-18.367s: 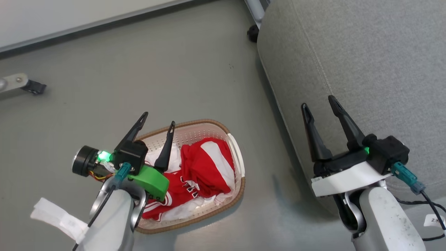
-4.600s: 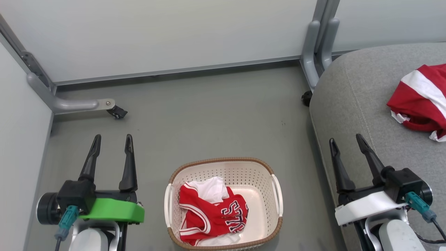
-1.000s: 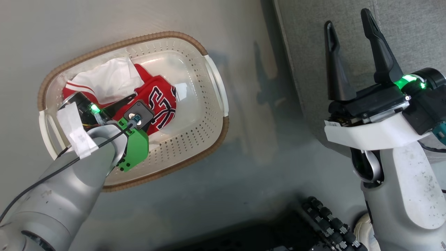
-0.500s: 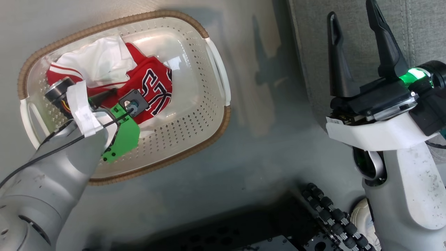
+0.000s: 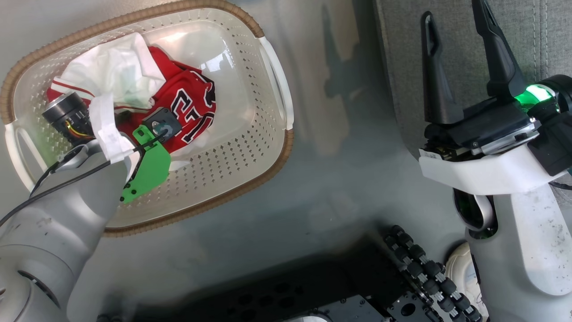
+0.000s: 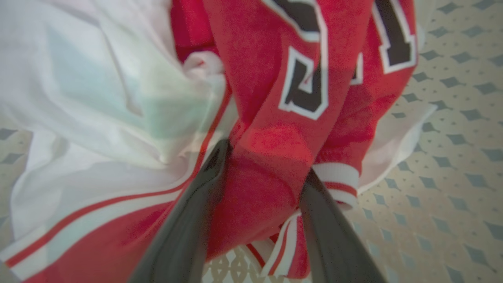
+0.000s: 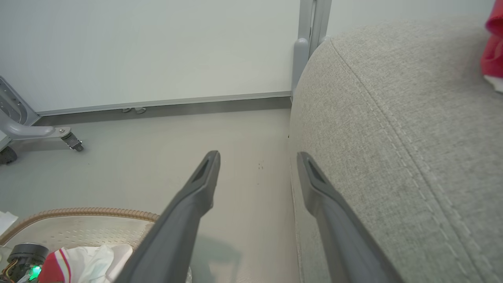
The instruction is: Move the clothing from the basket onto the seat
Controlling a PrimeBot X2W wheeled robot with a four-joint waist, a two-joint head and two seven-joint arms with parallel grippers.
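Grey floor carries the basket at the near left, with the red jersey crumpled inside. The left gripper reaches into it, fingers wide apart astride a fold of cloth, not closed. At the right, the right gripper hangs wide open and empty beside the seat. Another red garment lies farther off on the seat.

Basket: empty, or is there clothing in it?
Not empty: the red jersey lies bunched inside the basket, with the left gripper open around a fold.
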